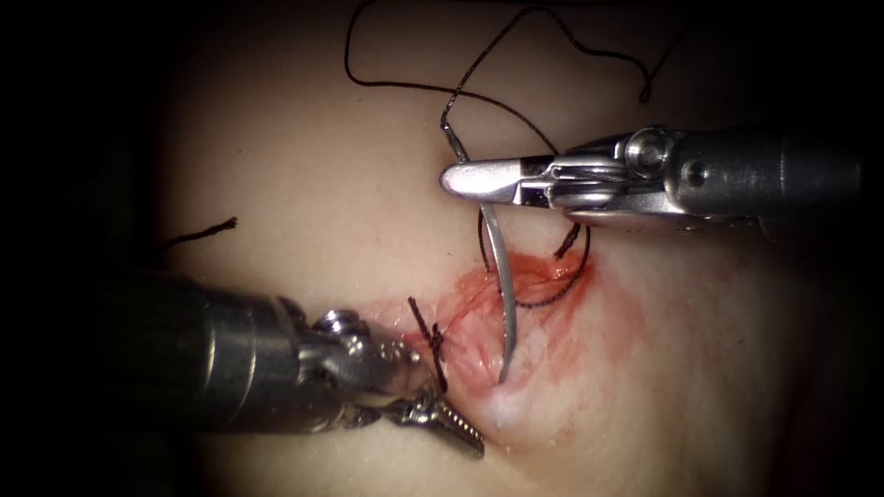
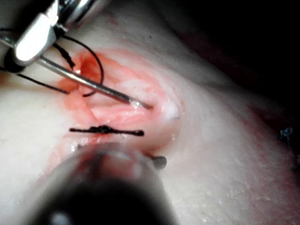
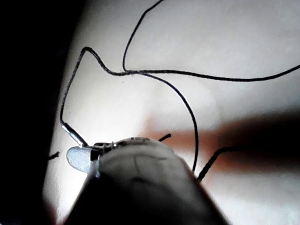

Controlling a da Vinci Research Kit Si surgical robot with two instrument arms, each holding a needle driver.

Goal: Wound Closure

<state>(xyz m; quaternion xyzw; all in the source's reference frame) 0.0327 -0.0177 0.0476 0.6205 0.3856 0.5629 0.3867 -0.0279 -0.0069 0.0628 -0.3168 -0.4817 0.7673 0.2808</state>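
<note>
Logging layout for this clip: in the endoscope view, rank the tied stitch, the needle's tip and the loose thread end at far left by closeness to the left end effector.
1. Tied stitch: just above the left end effector.
2. Needle's tip: to its upper right, over the cut.
3. Loose thread end: far upper left on the tissue.

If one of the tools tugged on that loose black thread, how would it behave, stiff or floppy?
Probably floppy: the thread lies in loose curls on the tissue. Likely very light, since it trails freely from the needle, which the right tool holds near its tail end. It might snag on the knot at the cut.
</note>
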